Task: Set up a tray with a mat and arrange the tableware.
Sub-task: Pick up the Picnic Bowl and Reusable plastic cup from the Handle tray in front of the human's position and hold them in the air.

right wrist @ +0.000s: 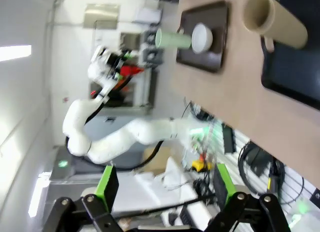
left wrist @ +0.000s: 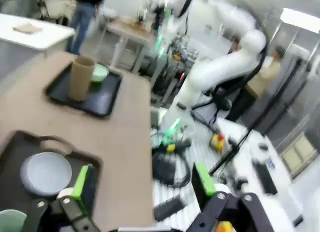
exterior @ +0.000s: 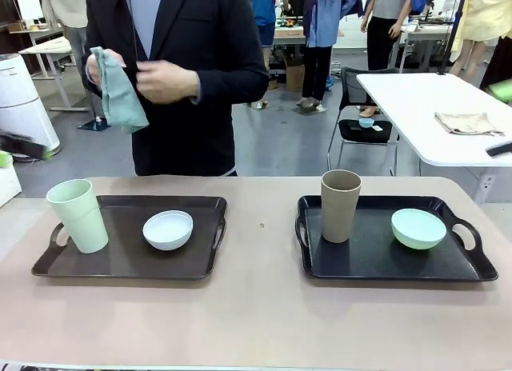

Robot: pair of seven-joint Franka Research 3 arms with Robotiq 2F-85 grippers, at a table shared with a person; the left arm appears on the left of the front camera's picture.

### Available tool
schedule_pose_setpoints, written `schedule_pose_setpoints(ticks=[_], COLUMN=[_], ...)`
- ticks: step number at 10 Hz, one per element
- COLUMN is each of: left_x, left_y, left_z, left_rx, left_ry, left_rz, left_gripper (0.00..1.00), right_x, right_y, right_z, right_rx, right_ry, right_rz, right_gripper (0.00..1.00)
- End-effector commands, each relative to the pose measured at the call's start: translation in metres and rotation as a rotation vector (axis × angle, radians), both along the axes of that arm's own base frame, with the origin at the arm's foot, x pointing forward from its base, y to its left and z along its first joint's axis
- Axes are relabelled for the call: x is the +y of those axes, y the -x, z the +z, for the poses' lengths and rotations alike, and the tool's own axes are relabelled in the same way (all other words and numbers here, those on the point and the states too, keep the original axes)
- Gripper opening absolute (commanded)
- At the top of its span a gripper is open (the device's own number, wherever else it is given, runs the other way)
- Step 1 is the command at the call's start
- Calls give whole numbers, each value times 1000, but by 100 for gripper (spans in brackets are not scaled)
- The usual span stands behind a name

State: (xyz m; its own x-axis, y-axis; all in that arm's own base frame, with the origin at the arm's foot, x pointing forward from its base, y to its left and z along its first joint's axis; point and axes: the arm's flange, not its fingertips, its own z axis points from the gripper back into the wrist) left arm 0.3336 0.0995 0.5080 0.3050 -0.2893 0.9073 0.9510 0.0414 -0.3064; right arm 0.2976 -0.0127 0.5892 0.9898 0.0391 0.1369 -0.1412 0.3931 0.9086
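A person across the table holds the mat (exterior: 120, 91), a folded sage-green cloth, in both hands at chest height. The left brown tray (exterior: 120, 263) carries a pale green cup (exterior: 78, 215) and a white bowl (exterior: 168, 229). On the right black tray (exterior: 376, 259) stand a tan cup (exterior: 340, 205) and a mint bowl (exterior: 418, 228). My left gripper (left wrist: 143, 181) hangs open off the table's near edge, with the white bowl (left wrist: 46, 173) ahead of it. My right gripper (right wrist: 165, 187) is open too, well back from the table, with the tan cup (right wrist: 275, 22) in view.
A bare strip of tabletop (exterior: 260, 227) separates the two trays, and the front of the table (exterior: 256, 323) is bare as well. Behind the person stand a white table (exterior: 432, 107) with a cloth on it, a chair and other people.
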Motion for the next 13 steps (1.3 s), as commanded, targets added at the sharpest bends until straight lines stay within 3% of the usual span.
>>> schedule_pose_setpoints(ticks=[1,3,4,5,8,9,10,11,13], left_x=[58,96,69,69,69,69,70,48,37], left_y=[-7,-15,4,4,4,4,1,-25,-55], left_z=[29,43,48,48,48,48,42,33,1], left_rx=[-287,-354,-256,-256,-256,-256,-273,-513,-812], left_ry=[-163,-269,-174,-174,-174,-174,-172,-270,-540], left_rz=[75,205,45,45,45,45,36,27,3], left_gripper=[100,100,100,100,100,100,100,100,100], right_x=[108,182,198,181,181,193,223,268,344], right_y=[-12,-49,-68,3,3,-16,-54,-70,-92], right_z=[66,74,64,86,86,88,83,81,75], right_rx=[29,108,115,-20,-20,-4,43,47,67], right_ry=[215,405,471,287,287,313,471,577,762], right_rz=[-110,-237,-320,-173,-173,-202,-259,-249,-260], right_gripper=[100,100,100,100,100,100,100,100,100])
